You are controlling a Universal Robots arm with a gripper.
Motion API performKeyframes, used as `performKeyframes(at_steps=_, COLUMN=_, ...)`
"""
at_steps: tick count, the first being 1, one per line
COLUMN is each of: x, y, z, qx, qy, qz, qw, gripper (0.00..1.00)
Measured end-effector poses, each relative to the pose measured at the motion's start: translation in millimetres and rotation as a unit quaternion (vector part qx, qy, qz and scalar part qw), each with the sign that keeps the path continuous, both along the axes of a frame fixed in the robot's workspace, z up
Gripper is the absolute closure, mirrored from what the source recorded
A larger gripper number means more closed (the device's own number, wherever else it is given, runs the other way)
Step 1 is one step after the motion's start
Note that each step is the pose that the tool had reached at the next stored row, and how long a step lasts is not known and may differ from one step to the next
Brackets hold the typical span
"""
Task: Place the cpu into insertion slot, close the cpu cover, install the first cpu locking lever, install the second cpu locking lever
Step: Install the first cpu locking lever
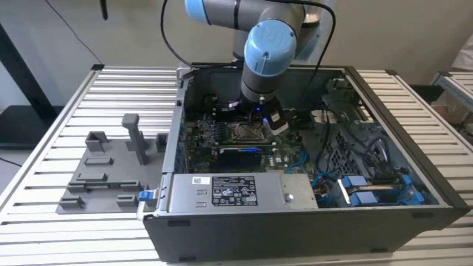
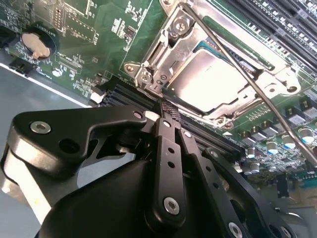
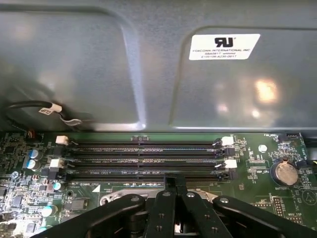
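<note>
The cpu (image 2: 213, 79), a flat square with a silver-grey top, lies in its socket on the green motherboard. The cpu cover (image 2: 171, 49), a metal frame, lies flat around it. One thin locking lever (image 2: 247, 82) runs slantwise across the cover's far side; whether it is hooked down I cannot tell. My gripper (image 2: 167, 105) is shut with nothing between its black fingers, and its tips sit at the socket's near edge, right by the cover's rim. In the exterior view the gripper (image 1: 272, 119) hangs low inside the open case, just beside the socket (image 1: 246, 131). The same fingertips (image 3: 174, 182) show in the first wrist view.
The grey power-supply box (image 1: 236, 191) fills the left part of the case's front. Blue cables (image 1: 355, 188) lie on the exterior view's right. Memory slots (image 3: 143, 159) and a coin battery (image 3: 285, 172) sit near the socket, with the case wall (image 3: 99, 64) behind. A grey fixture (image 1: 103, 177) rests on the slatted table.
</note>
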State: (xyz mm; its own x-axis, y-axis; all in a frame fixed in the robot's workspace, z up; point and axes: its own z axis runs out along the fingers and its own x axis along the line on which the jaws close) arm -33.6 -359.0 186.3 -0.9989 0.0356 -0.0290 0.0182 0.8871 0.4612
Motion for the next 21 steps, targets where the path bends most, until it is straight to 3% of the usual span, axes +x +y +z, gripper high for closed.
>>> performKeyframes(at_steps=6, x=0.1, y=1.6, z=-1.1, qx=-0.0008, qy=0.0001, qz=0.000, qw=1.00000, gripper=0.89)
performKeyframes(at_steps=12, x=0.2, y=6.9, z=-3.2, qx=-0.0028, qy=0.0000, qz=0.000, qw=1.00000, gripper=0.89)
performKeyframes(at_steps=16, x=-1.2, y=7.0, z=12.8, qx=-0.0026, qy=0.0000, qz=0.000, qw=1.00000, gripper=0.89)
performKeyframes(at_steps=18, x=-7.6, y=6.9, z=19.6, qx=-0.0020, qy=0.0001, qz=0.000, qw=1.00000, gripper=0.89)
performKeyframes(at_steps=21, x=-21.2, y=6.8, z=21.9, qx=-0.0019, qy=0.0001, qz=0.000, qw=1.00000, gripper=0.89)
